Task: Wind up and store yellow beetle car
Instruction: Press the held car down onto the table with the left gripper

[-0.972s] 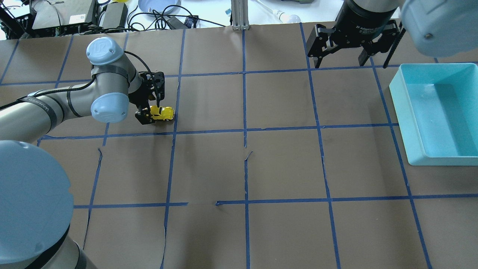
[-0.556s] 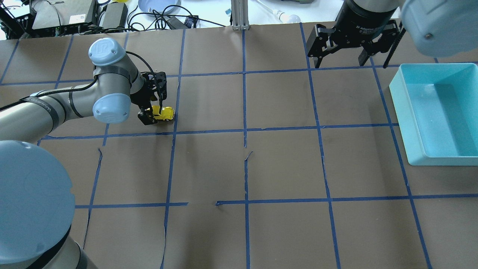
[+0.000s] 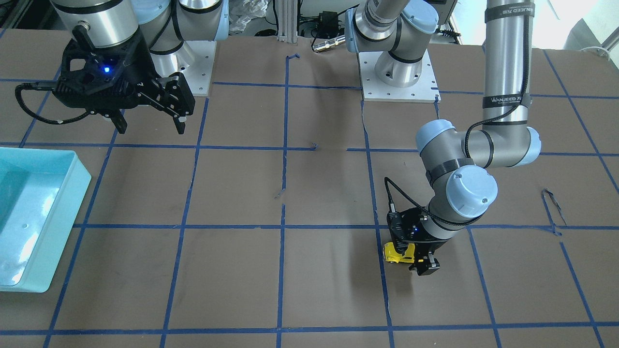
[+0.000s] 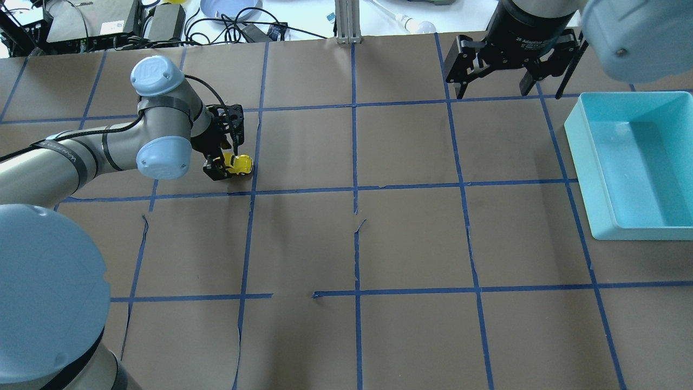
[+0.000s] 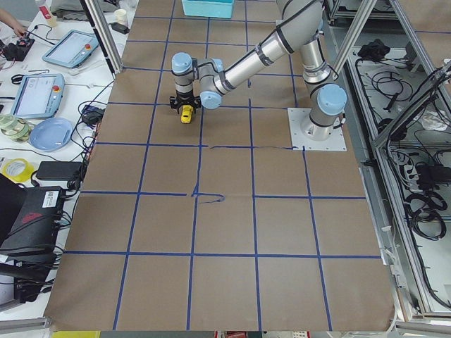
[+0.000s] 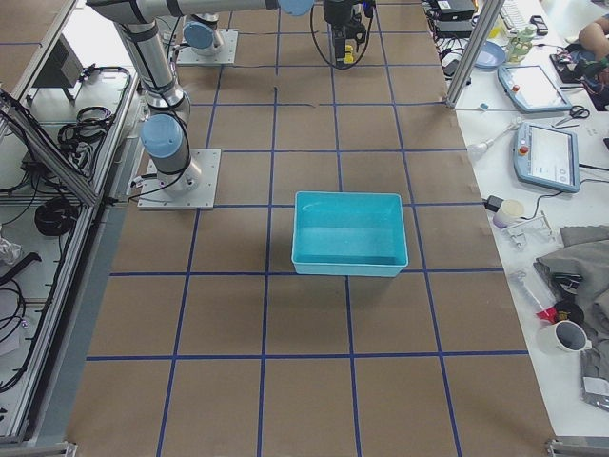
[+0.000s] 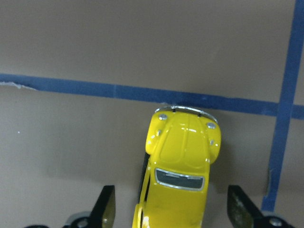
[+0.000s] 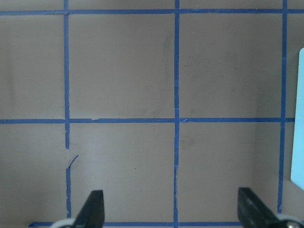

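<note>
The car (image 4: 241, 164) sits on the table (image 4: 411, 244) on the robot's left side. Its nose reaches a blue tape (image 4: 411, 187) line, and in the overhead view another line runs just below it. The left gripper (image 4: 224, 162) is down at table level around the car's tail. From its wrist camera the fingers (image 7: 107, 206) stand wide on either side of the yellow body with a gap showing on each side, so the jaws are open and straddle the car rather than pinch it.

From the car across to the bin (image 4: 574, 146) there are several squares of brown paper between tape lines. A few short tears (image 4: 358, 225) curl up along the seams. The bin lies well in from the table's edge on the robot's right, well apart from the car. It is a shallow turquoise tray with raised walls, and its glossy floor catches the light.

The right gripper (image 4: 491, 93) hangs high above the middle of the table, to the left of the bin. Its jaws are spread wide, and its own camera shows paper and tape between the fingertips.

Past the far edge stands an aluminium post (image 4: 346, 21), with cables (image 4: 216, 24), power bricks and a blue plate (image 4: 227, 8) on a white bench. Both arm bases (image 3: 396, 72) are bolted to the table on the robot's side
</note>
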